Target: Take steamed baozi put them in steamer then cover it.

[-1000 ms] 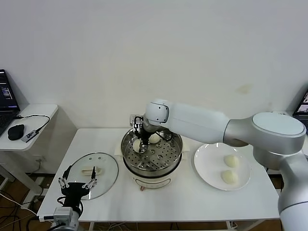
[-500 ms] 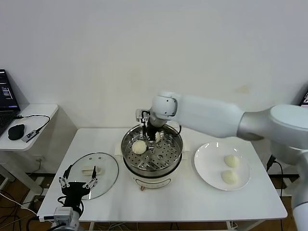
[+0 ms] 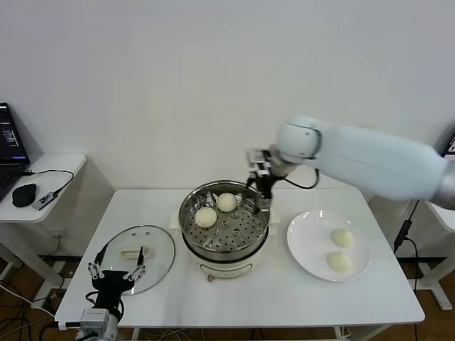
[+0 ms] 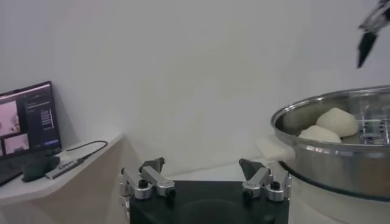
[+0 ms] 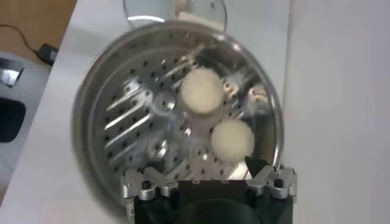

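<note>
The right end effector (image 3: 260, 186) hangs above the far right rim of the steamer (image 3: 225, 226), its fingers apart and holding nothing. The left end effector (image 3: 114, 272) hovers high at the near left edge of the worktop (image 3: 270, 291), fingers also spread and empty, just beside the glass lid (image 3: 139, 249) that lies flat on the surface. Two steamed baozi (image 3: 216, 209) rest side by side on the perforated tray inside the steamer, toward its far side; two more lie on the white plate (image 3: 307, 245) to the right of the pot, one behind the other. The worktop is a plain white table set against a bare white wall. To the left stands a smaller side table (image 3: 43, 186) carrying a laptop (image 3: 10, 150), a dark mouse (image 3: 23, 194) and a cable.
</note>
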Tool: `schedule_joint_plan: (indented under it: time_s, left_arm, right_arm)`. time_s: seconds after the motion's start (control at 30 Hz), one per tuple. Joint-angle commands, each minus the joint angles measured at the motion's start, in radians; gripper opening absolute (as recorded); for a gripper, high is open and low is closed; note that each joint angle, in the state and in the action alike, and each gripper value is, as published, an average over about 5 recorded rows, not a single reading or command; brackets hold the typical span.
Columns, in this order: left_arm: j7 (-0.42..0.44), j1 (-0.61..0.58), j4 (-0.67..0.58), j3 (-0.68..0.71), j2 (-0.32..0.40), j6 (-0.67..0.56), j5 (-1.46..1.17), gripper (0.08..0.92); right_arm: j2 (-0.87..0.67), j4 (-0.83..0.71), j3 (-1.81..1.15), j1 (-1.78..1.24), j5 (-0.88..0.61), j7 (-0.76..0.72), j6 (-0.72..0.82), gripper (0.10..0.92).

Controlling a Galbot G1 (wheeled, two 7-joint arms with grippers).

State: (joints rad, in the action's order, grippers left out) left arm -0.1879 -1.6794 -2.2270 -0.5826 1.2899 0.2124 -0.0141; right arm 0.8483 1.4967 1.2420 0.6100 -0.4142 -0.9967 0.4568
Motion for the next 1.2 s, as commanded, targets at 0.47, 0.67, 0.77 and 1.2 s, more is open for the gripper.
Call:
schedule_joint_plan:
  time_s: [0.47,0.67,0.77,1.2]
  left_arm:
    - [-0.001,-0.015,0.038,0.0,-0.005,-0.008,0.015,0.823]
    - [-0.001,-0.015,0.048,0.006,0.001,-0.009,0.023,0.823]
    - [-0.001,-0.018,0.05,0.007,0.0,-0.01,0.026,0.823]
    - [0.0,-0.025,0.047,-0.005,-0.008,-0.01,0.026,0.823]
  right_arm:
    - [-0.537,0.121,-0.412,-0.515,0.368,-0.095,-0.21,0.823]
    - [-0.547,0.088,-0.547,-0.702,0.465,-0.086,-0.247,0.823]
    - [-0.534,0.062,-0.636,-0.805,0.506,-0.082,-0.259,0.823]
    - [-0.416,-0.055,-0.693,-0.908,0.576,-0.054,-0.264,0.823]
